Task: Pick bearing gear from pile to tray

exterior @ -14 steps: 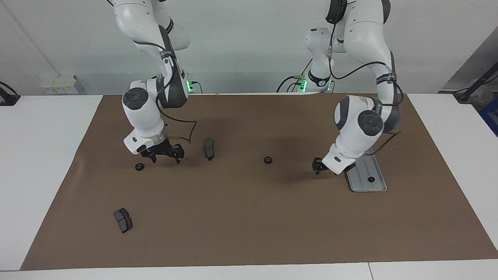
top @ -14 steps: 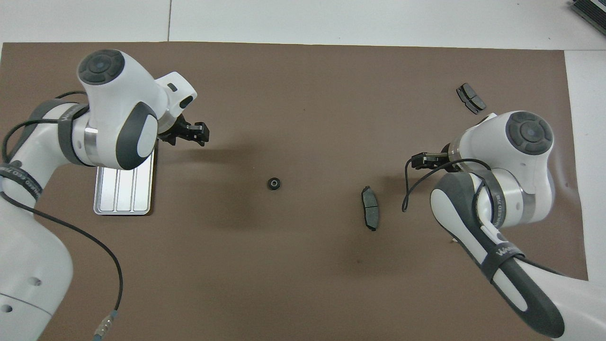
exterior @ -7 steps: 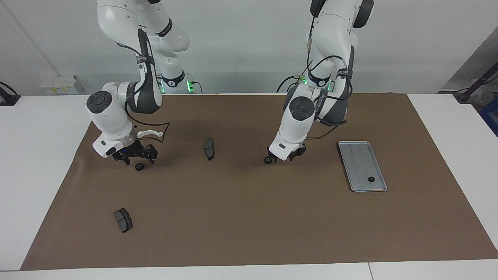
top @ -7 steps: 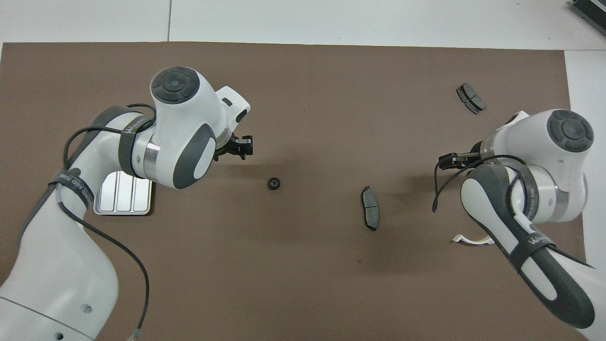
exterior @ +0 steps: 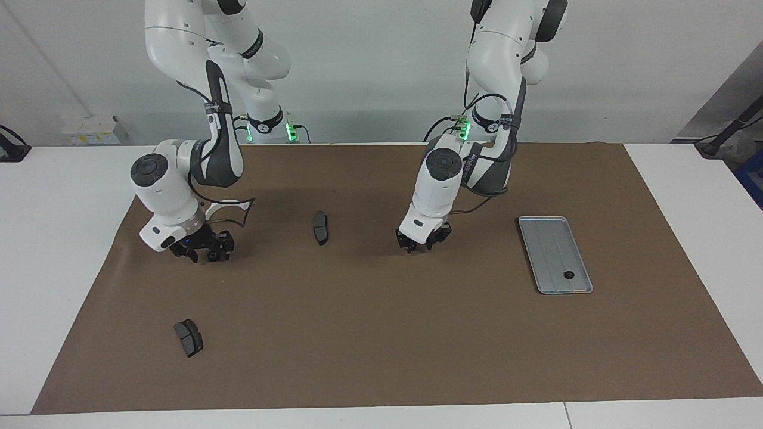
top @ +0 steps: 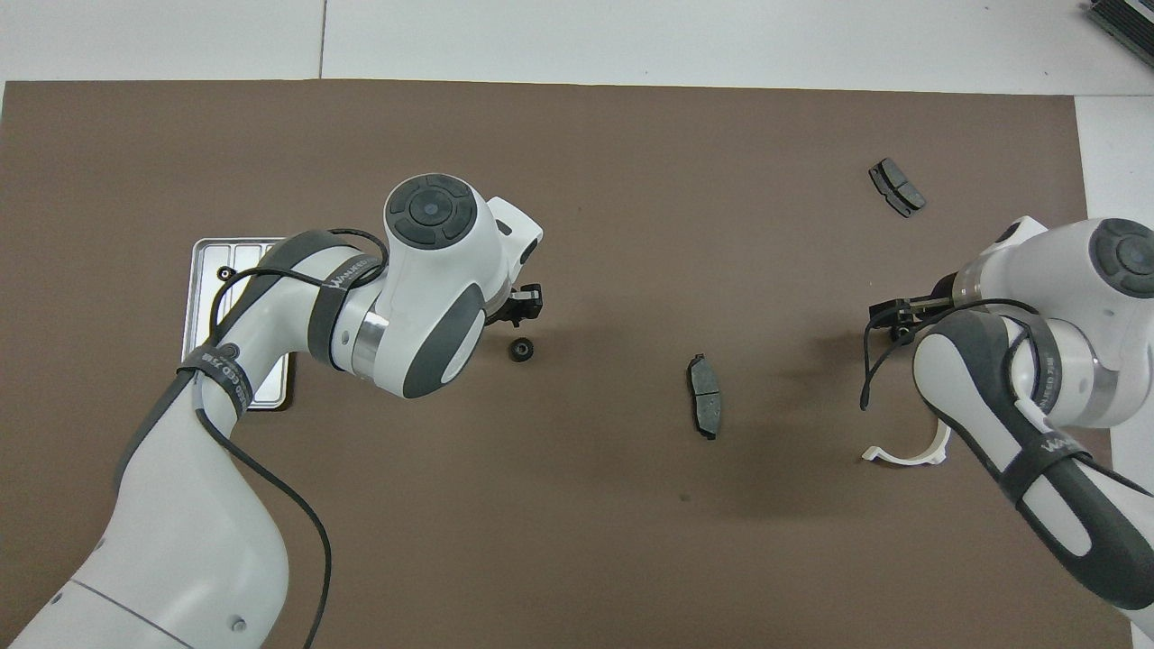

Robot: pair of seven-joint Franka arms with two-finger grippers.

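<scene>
Low in the facing frame a double brake pad [exterior: 188, 337] lies with open mat around it. Mid-frame, the left gripper stands spread around a gear [exterior: 213, 256]. The right gripper, whose grip I cannot tell, is down at a second gear [top: 520, 350]. A single pad [exterior: 320, 227] lies between them. The tray [exterior: 548, 238] holds a third gear [exterior: 568, 274].

Only lettering I can find: white print on the dark grey straps round my left forearm [top: 215, 379] and right forearm [top: 1046, 446]. Can't make out the words on either. Nothing else carries text.
</scene>
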